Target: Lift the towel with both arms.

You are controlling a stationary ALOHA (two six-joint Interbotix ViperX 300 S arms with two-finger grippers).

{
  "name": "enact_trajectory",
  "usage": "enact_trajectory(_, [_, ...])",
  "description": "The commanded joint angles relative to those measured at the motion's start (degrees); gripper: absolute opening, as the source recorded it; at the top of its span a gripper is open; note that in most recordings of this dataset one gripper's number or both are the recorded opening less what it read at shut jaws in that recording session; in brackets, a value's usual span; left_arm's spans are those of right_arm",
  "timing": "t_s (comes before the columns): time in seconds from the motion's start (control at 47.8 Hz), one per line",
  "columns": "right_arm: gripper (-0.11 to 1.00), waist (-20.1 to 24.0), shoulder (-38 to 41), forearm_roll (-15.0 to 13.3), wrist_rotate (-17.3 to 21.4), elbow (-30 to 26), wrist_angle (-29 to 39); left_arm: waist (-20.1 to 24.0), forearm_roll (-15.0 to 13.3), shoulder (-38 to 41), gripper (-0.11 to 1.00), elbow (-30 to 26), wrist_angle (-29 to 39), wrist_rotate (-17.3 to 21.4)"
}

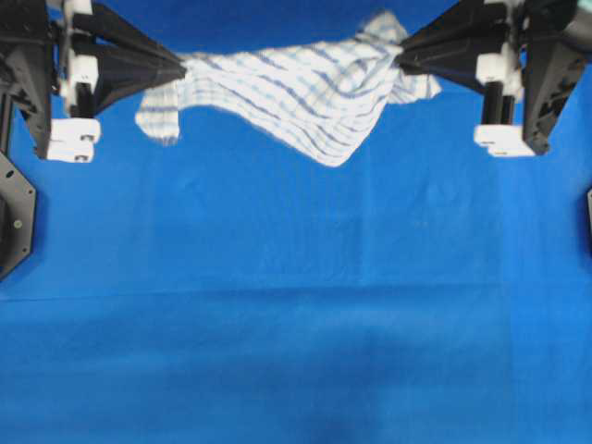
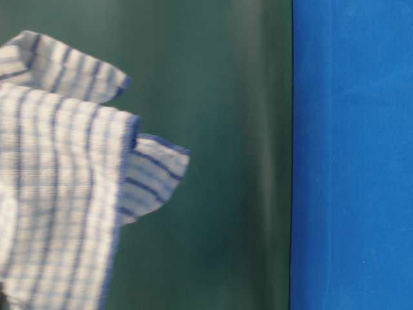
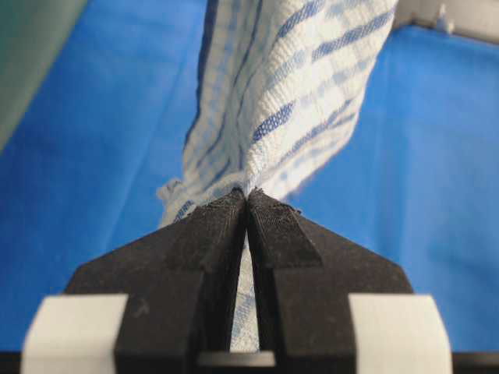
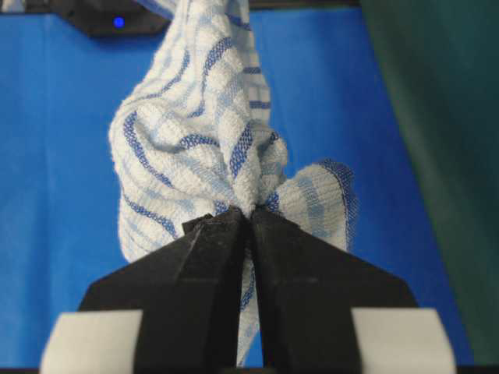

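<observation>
The towel [image 1: 296, 92], white with blue and grey checks, hangs stretched between my two grippers, high above the blue sheet; its middle sags down. My left gripper [image 1: 182, 67] is shut on its left end, with cloth pinched between the tips in the left wrist view [image 3: 247, 195]. My right gripper [image 1: 398, 57] is shut on its bunched right end, seen in the right wrist view [image 4: 249, 212]. The towel [image 2: 64, 174] fills the left of the table-level view, hanging in folds; it also shows in the wrist views [image 3: 296, 101] [image 4: 195, 132].
The large plain blue sheet [image 1: 296, 314] covers the table below. A dark green wall [image 2: 232, 155] stands behind. Black arm bases sit at the left edge [image 1: 14, 213] and right edge [image 1: 588, 213].
</observation>
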Motion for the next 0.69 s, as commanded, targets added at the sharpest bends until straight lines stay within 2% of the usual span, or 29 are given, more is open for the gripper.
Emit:
enact_trajectory(0.0, [0.04,0.1,-0.8,-0.2,-0.4,-3.1,0.5,-0.1,0.1,-0.4,0.01,-3.0,0.1,0.4])
enact_trajectory(0.481, [0.06,0.4,-0.7,-0.2,-0.4,-3.7,0.4,-1.0,0.1,0.2,0.01,-3.8,0.1,2.5])
enact_trajectory(0.502, [0.08,0.4,-0.7,-0.2,-0.2,-3.7,0.4,-1.1,0.0,0.2,0.01,-3.8,0.1,2.7])
enact_trajectory(0.586, [0.35,0.4,-0.7,-0.3,-0.3,-3.7,0.4,-1.7,0.0,0.3,0.03,-3.7,-0.1,3.4])
enact_trajectory(0.669, [0.58,0.4,-0.7,-0.4,-0.4,-3.6,0.4,-2.0,0.1,0.2,0.19,-3.6,-0.4,3.7])
